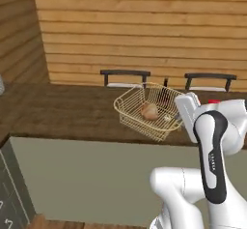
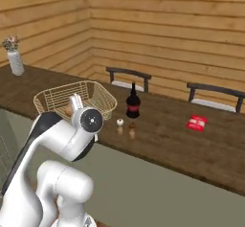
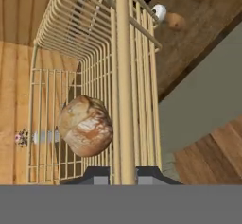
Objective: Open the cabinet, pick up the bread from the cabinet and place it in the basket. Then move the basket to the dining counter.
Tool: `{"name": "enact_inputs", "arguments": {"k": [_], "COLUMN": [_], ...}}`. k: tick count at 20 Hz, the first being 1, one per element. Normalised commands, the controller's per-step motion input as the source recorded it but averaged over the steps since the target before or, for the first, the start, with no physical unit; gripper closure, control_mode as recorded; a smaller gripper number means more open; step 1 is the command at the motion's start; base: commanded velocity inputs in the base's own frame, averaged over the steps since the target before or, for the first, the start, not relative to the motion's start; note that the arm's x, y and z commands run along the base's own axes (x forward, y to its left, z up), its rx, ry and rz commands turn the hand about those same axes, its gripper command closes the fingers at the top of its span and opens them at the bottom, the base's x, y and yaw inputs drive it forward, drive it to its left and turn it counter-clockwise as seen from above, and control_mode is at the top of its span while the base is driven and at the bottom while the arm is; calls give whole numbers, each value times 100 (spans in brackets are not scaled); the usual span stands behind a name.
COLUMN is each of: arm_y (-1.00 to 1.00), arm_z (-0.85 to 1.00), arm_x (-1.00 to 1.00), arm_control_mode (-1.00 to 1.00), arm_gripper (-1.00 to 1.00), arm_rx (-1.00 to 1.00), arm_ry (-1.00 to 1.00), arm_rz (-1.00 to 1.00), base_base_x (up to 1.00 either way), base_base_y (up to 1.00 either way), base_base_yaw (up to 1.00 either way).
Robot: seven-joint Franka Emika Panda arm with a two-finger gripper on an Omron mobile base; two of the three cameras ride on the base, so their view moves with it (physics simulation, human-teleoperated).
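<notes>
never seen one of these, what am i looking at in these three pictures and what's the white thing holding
The white thing is a robot arm on a base that can drive, in a computer-rendered kitchen. Two pictures come from cameras on the base, behind the arm to its left and right. The third comes from a camera on its hand, looking along the tool. The tool is shut on the rim of a wire basket, tilted over the dark wooden dining counter. A bread bun lies inside the basket. On the counter sit a dark bottle, two small shakers, a red packet and a vase of flowers. Two chairs stand behind it.
</notes>
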Motion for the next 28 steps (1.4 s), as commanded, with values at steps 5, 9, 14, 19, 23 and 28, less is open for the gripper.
{"name": "enact_inputs", "arguments": {"k": [5, 9, 14, 19, 23, 28], "arm_y": [0, 0, 0, 0, 0, 0], "arm_z": [0, 0, 0, 0, 0, 0], "arm_x": [0, 0, 0, 0, 0, 0], "arm_control_mode": [100, 100, 100, 100, 100, 100], "arm_gripper": [100, 100, 100, 100, 100, 100], "arm_rx": [0, 0, 0, 0, 0, 0], "arm_ry": [0, 0, 0, 0, 0, 0], "arm_rz": [0, 0, 0, 0, 0, 0], "base_base_x": [9, 32, 52, 33, 0, -2], "base_base_y": [-100, -100, -100, -96, -70, -7], "base_base_yaw": [-50, -31, -9, 16, 27, 5]}}
